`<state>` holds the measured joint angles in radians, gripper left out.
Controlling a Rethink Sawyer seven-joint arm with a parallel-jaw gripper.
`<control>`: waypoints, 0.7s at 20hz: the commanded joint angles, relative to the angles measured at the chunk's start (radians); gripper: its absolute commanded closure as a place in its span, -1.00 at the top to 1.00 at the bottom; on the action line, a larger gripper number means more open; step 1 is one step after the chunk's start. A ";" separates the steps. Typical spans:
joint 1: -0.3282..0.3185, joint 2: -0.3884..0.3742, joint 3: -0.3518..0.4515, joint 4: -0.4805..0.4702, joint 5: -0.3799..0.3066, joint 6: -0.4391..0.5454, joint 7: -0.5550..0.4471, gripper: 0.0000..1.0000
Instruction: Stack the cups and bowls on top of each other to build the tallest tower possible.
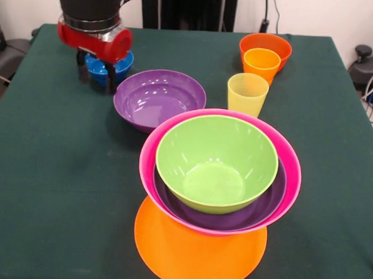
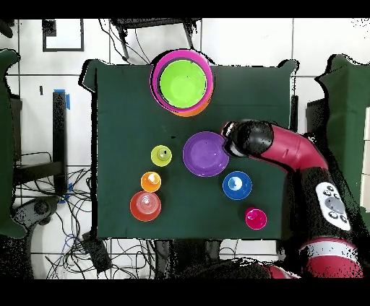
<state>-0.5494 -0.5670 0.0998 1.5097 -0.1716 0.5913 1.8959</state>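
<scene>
The tower stands near the front edge: a lime green bowl (image 1: 216, 162) in a purple bowl (image 1: 245, 216), in the pink bowl (image 1: 289, 174), on an upturned orange bowl (image 1: 198, 253). It shows in the overhead view as the tower (image 2: 182, 83). A second purple bowl (image 1: 159, 99) sits alone. My gripper (image 1: 97, 75) hangs open beside the lone purple bowl, fingers apart with the small blue bowl's rim showing between them. A yellow cup (image 1: 247, 92), an orange-yellow cup (image 1: 261, 64) and a red-orange bowl (image 1: 266, 44) stand to the right. The red cup (image 2: 255, 218) shows only from overhead.
The green table (image 1: 50, 190) has bare cloth left of the tower. My arm (image 2: 289, 148) reaches across beside the lone purple bowl (image 2: 205, 154). Cables and chair bases lie on the floor around the table.
</scene>
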 commanded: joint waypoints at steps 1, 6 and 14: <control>-0.044 0.046 0.241 0.092 -0.140 -0.087 -0.314 1.00; -0.085 0.064 0.298 0.106 -0.176 -0.113 -0.293 1.00; -0.147 0.091 0.399 0.093 -0.231 -0.068 -0.314 1.00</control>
<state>-0.6931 -0.5598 0.3460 1.5675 -0.3127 0.5248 1.8441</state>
